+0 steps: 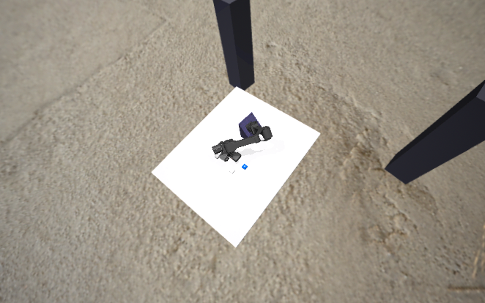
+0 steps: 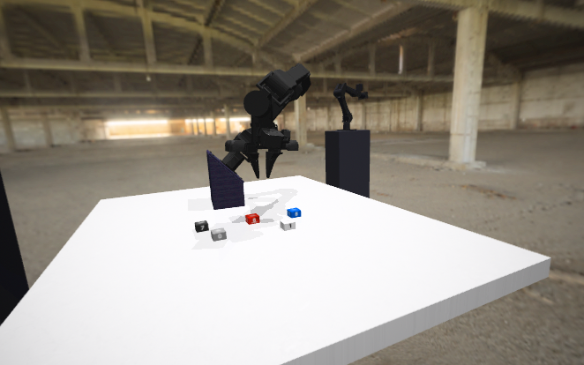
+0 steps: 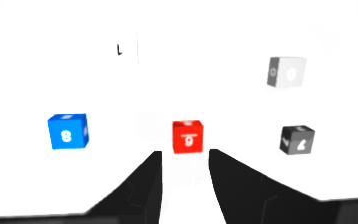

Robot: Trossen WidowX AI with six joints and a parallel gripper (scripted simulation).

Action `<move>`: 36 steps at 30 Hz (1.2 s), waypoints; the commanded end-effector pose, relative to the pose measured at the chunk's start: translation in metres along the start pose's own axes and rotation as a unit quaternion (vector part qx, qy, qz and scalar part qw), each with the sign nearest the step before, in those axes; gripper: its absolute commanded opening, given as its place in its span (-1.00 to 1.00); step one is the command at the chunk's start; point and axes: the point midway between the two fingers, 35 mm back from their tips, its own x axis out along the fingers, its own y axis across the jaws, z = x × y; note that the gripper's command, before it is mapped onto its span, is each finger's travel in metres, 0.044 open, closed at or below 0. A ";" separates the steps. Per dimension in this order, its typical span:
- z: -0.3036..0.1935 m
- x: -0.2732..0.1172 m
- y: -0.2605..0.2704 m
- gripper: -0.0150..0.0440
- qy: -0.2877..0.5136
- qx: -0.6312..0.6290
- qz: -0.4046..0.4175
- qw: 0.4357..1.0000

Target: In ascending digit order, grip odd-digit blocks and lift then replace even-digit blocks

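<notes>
My gripper (image 2: 263,176) (image 3: 185,157) hangs high above the table, its fingers partly open with nothing between them. A red block (image 2: 252,219) (image 3: 187,137) shows beyond the fingertips; its barred digit looks like 6. A blue block (image 1: 244,166) (image 2: 294,212) (image 3: 68,132) shows 8. A white block (image 1: 231,171) (image 2: 288,225) (image 3: 128,49) shows 1. A grey block (image 2: 218,234) (image 3: 287,72) shows 0, and a black block (image 2: 201,226) (image 3: 298,140) shows 7. All five rest on the table. The arm hides the red and black blocks in the top view.
The white table (image 1: 214,199) (image 2: 239,294) carries a dark purple wedge (image 1: 245,124) (image 2: 226,186) beside the arm's base, behind the blocks. Dark pillars (image 1: 237,48) (image 2: 348,159) stand off the table, one bearing another arm (image 2: 345,107).
</notes>
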 end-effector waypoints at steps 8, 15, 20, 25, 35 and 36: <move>-0.020 0.001 0.104 -0.08 0.006 0.002 0.030 1.000; -0.018 0.025 0.104 0.18 0.006 0.001 0.028 1.000; -0.021 0.081 0.110 0.63 0.005 0.001 0.032 0.999; -0.021 0.081 0.110 0.86 0.005 0.001 0.032 0.999; -0.021 0.093 0.111 0.86 0.005 0.001 0.032 0.999; -0.021 0.095 0.111 0.86 0.005 0.001 0.032 0.999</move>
